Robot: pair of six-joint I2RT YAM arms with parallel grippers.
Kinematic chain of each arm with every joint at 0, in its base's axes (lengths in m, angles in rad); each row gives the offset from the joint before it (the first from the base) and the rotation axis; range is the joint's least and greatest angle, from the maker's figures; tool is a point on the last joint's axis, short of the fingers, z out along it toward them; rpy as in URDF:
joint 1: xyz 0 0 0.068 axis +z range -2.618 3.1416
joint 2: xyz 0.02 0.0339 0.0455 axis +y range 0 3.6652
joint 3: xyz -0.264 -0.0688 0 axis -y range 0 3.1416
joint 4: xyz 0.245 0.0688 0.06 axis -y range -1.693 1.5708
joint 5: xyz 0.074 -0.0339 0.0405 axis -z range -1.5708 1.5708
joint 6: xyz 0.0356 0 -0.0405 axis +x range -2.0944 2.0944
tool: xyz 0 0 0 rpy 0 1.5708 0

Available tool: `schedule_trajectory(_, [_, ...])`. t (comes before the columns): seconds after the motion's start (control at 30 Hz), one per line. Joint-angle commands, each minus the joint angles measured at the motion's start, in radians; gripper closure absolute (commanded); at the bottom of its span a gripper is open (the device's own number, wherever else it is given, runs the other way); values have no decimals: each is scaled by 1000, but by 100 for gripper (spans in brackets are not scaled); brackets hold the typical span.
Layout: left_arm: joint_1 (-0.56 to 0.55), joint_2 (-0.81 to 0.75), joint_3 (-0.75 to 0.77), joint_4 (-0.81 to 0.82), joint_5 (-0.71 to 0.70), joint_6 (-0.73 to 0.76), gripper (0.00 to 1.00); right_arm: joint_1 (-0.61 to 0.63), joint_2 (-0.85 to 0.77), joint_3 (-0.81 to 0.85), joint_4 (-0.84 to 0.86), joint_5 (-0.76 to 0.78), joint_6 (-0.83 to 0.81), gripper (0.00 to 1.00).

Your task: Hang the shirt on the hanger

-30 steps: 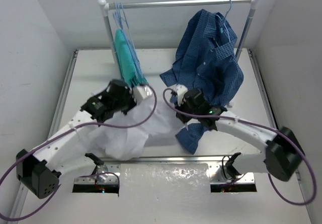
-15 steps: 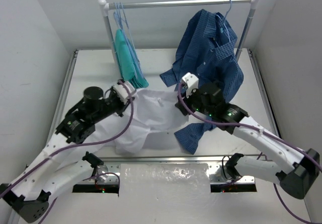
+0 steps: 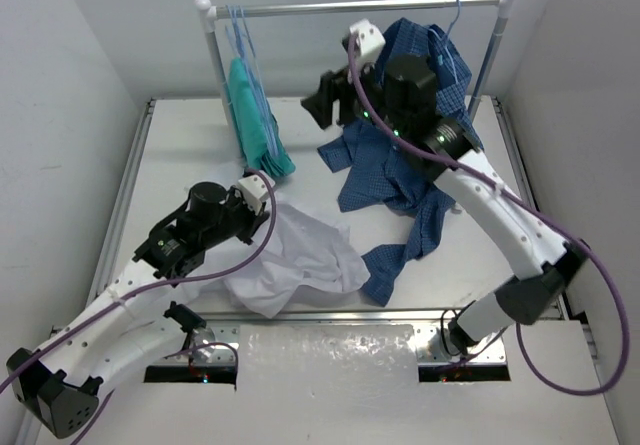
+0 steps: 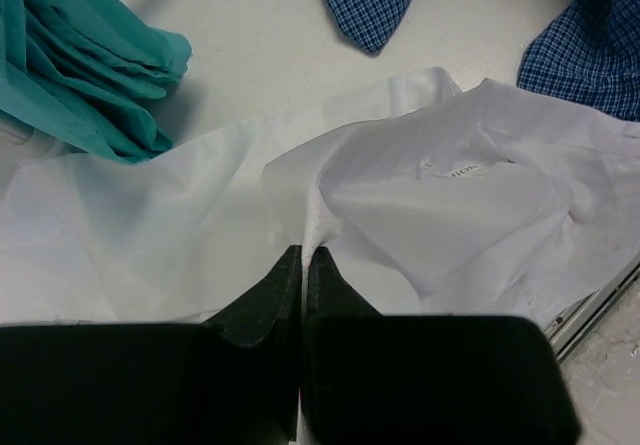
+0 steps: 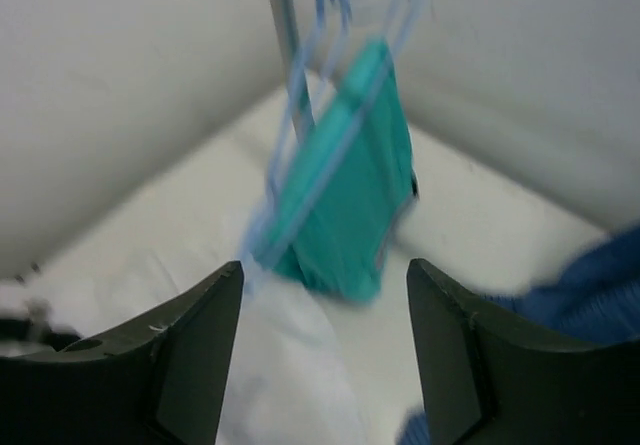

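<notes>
We see the shirt (image 3: 300, 260) lying in a bunched heap by the near edge of the worktop (image 3: 180, 145). Our left gripper (image 4: 303, 255) pinches a fold of it tight. Our right gripper (image 5: 322, 270) is up high, spread wide and holding nothing, facing the hanger (image 3: 240, 35) near the far left corner.

I'm looking at a robotics lab test cell, not a home. Plain white panel walls (image 3: 60, 75) are boxing in a white table (image 3: 180, 155), a garment rail (image 3: 360, 7) is standing at the back, and purple cables (image 3: 268, 230) are trailing off two arms (image 3: 115, 295) bolted at the near edge.
</notes>
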Motion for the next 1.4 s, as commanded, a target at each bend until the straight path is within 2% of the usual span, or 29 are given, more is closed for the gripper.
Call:
schedule_trajectory(0.0, [-5, -21, -17, 79, -38, -36, 100, 3, 172, 180, 96, -59, 116, 36])
schedule_trajectory(0.13, [-5, -32, -29, 91, -41, -33, 100, 6, 363, 424, 190, -5, 183, 41])
schedule_trajectory(0.3, [-5, -63, -44, 59, -69, -28, 100, 49, 454, 449, 383, 59, 208, 41])
schedule_trajectory(0.43, [-3, -84, -55, 47, -78, -16, 100, 69, 537, 543, 367, 108, 190, 44])
schedule_trajectory(0.6, [-3, -87, -61, 48, -84, -14, 100, 75, 567, 499, 377, 173, 193, 51])
schedule_trajectory(0.7, [-3, -98, -66, 50, -86, -16, 100, 75, 563, 449, 402, 200, 196, 59])
schedule_trajectory(0.9, [-3, -115, -77, 44, -92, -10, 100, 75, 564, 444, 433, 164, 206, 59])
schedule_trajectory(1.2, [-3, -109, -77, 64, -103, -4, 100, 75, 606, 490, 374, 206, 188, 67])
schedule_trajectory(1.37, [-3, -109, -78, 68, -107, -10, 100, 75, 624, 481, 370, 233, 162, 68])
